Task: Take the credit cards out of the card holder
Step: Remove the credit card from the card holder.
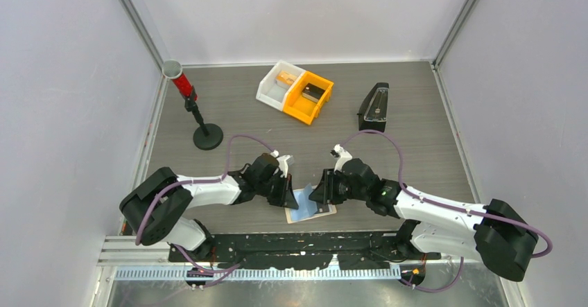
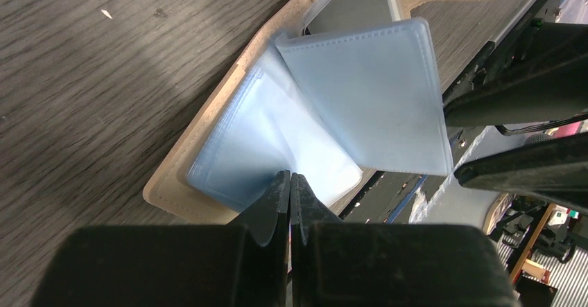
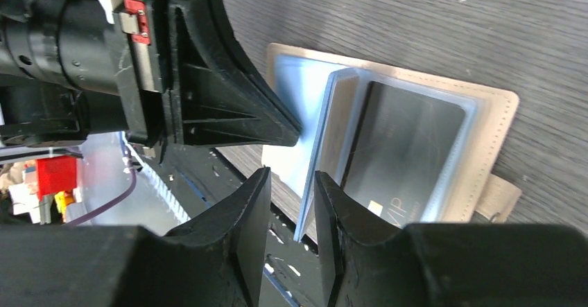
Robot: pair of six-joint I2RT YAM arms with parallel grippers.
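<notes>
— While lying open and flat, low and centre in the overhead view by the near edge of the worktop (image 1: 229, 106), seems to keep every card inside. Meaning the card holder (image 1: 305, 218). Any card out and loose?

— None to be seen. Only one card plain to make out: the silvery grey card (image 3: 409, 154), tucked in a clear pocket right of centre in the right wrist view. No orange card in sight.

— Barely begun, then?

— Looks so. Opened and fanned, with the pulling out all ahead.

— And the left fingers (image 2: 274, 203)?

— Pressed tight together at the bottom centre of the left wrist view, pinching the near edge of the flat pale blue leaf (image 2: 256, 141). Pocket or card, cannot tell.

— The right fingers (image 3: 236, 210)?

— Parted by a narrow gap, bottom centre of their own view. Straddling the edge of the raised pale blue leaf (image 2: 367, 99), which stands tilted up off the holder. Not clamped on it, judging by the gap. Grey card just beyond those tips, apart from them.
</notes>
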